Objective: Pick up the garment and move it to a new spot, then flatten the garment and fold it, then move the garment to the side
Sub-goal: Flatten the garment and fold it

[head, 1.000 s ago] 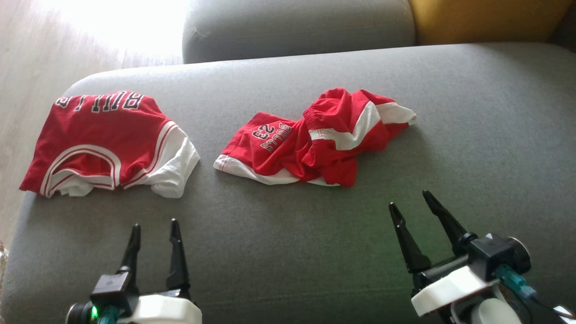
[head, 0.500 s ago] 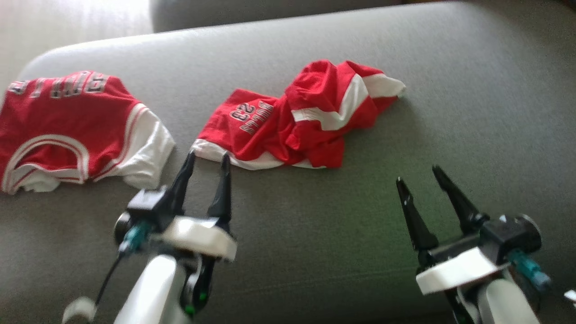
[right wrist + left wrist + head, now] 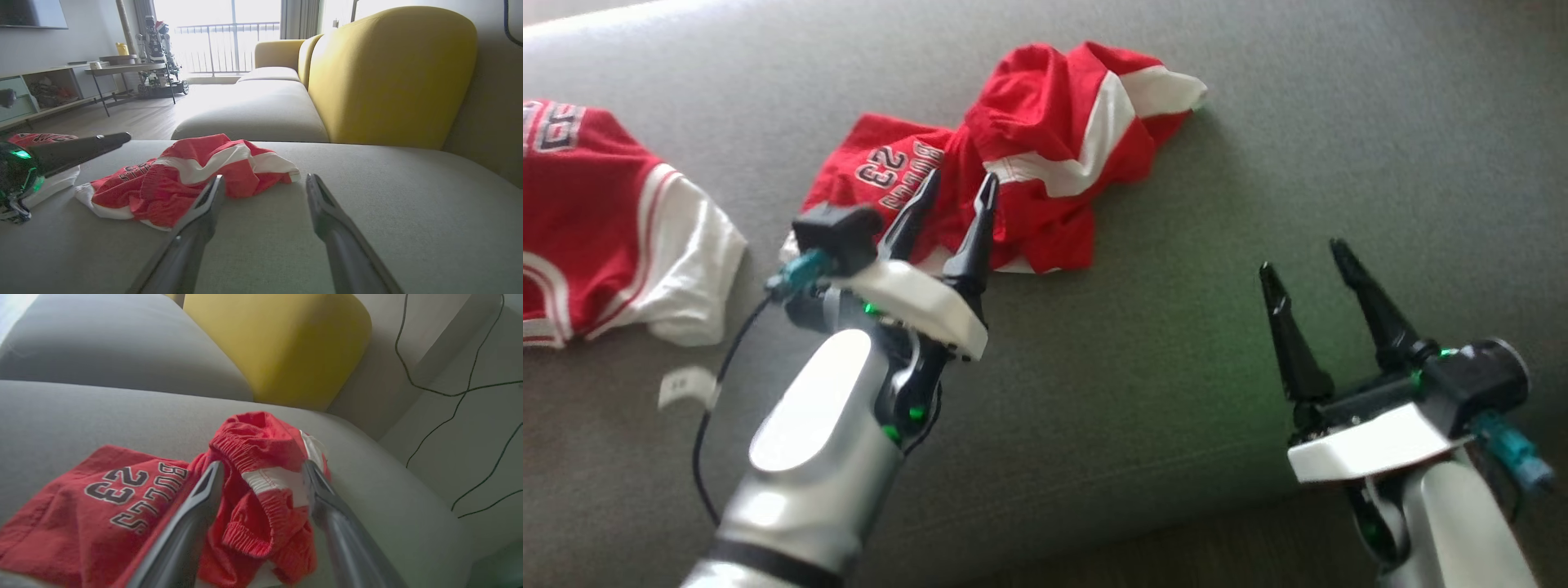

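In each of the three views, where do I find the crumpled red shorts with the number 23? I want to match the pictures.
Head view: shorts upper middle, on the grey sofa seat, where the left tool points.
Left wrist view: lower middle and lower left, between and beyond that tool's fingers.
Right wrist view: left of middle, beyond the right tool.
Shared landmark: the white stripe on the shorts.

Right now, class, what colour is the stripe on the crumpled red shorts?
White stripe on red shorts, clearest in head view.

Silver forearm (image 3: 809, 441); white wrist housing (image 3: 915, 302); tapered black jaws; teal connector (image 3: 800, 271); green lights (image 3: 915, 412).
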Robot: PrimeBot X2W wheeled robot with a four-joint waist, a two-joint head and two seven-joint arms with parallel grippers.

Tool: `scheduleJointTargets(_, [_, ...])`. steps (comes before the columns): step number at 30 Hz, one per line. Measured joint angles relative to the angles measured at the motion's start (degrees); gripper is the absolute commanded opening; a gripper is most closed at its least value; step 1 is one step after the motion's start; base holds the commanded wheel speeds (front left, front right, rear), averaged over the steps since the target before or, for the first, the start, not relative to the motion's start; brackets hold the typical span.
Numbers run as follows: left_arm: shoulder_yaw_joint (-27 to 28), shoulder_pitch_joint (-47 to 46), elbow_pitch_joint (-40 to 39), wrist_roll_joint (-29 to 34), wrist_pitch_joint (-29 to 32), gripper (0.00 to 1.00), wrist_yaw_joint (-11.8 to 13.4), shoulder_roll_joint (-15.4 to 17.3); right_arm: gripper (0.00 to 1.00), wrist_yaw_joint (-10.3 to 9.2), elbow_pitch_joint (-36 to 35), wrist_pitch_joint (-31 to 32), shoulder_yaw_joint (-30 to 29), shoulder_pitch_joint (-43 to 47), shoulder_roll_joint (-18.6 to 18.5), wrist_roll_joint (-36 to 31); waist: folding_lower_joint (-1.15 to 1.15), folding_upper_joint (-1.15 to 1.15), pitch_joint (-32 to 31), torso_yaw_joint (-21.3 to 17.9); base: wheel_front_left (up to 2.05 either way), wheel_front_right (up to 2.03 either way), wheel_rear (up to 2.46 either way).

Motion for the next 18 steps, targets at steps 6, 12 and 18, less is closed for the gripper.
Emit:
scheduleJointTargets(6, [-2.76,-6.08,6.34,-5.56,4.13,1.00,-0.51,-0.08,1.00,0.00,-0.42,0.00,-0.20,-1.24,0.00,0.78,0.00,0.00,2.30,-2.13,0.00,0.00,0.00])
scheduleJointTargets(12, [-3.55,-9.45,12.01,-5.65,4.03,1.00,2.45,-0.21,1.00,0.00,-0.64,0.00,-0.25,-1.29,0.00,1.70,-0.01,0.00,3.41,-3.62,0.00,0.00,0.00])
scheduleJointTargets(18, [-4.28,-9.68,14.19,-7.23,4.03,1.00,3.26,-0.21,1.00,0.00,-0.73,0.00,-0.52,-1.38,0.00,1.70,-0.01,0.00,3.90,-3.82,0.00,0.00,0.00])
